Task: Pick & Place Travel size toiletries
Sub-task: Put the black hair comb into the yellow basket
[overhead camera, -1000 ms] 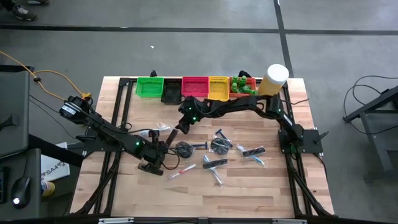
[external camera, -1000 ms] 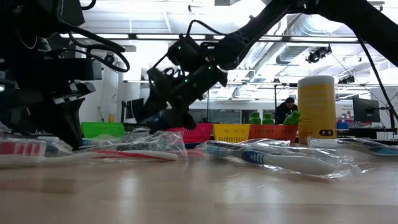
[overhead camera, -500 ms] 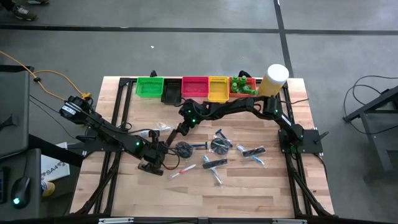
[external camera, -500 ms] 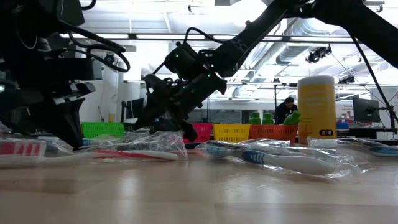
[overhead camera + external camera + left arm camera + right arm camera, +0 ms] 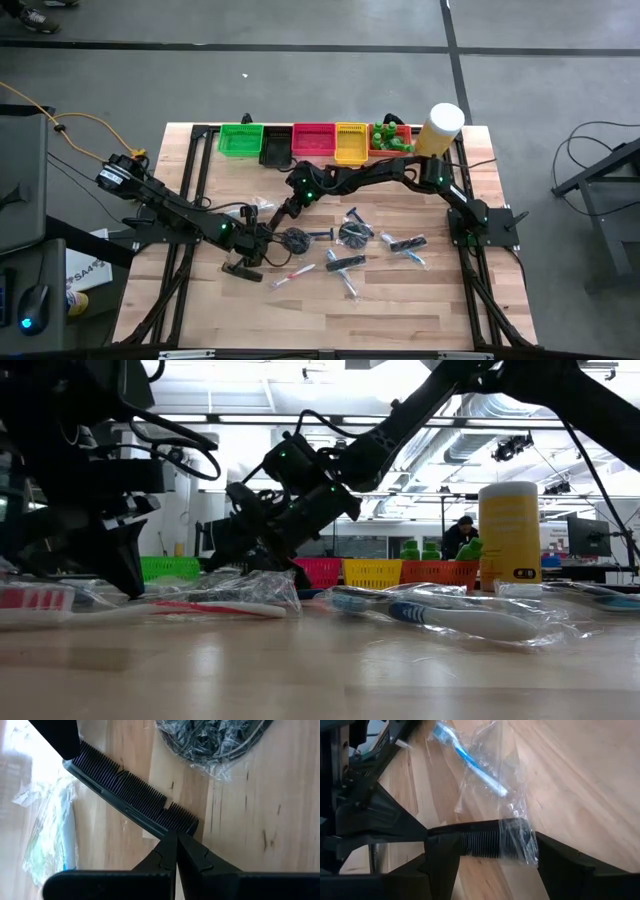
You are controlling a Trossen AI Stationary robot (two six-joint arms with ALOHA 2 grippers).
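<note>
High view: five bins (image 5: 300, 141) are lined along the table's far edge; wrapped toiletries (image 5: 350, 240) are scattered mid-table.

Low view: one pale-yellow cylinder (image 5: 509, 532) is seen standing.

Left wrist view: the left gripper (image 5: 176, 840) is pressed together, pinching one black comb (image 5: 130, 795).

Right wrist view: the right gripper (image 5: 492, 857) is spread around that comb; one blue toothbrush (image 5: 470, 762) lies beside it.

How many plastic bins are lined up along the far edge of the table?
5, in one row, left to right in the high view: green bin, black bin, red bin, yellow bin, orange bin, which holds little green bottles.
</note>
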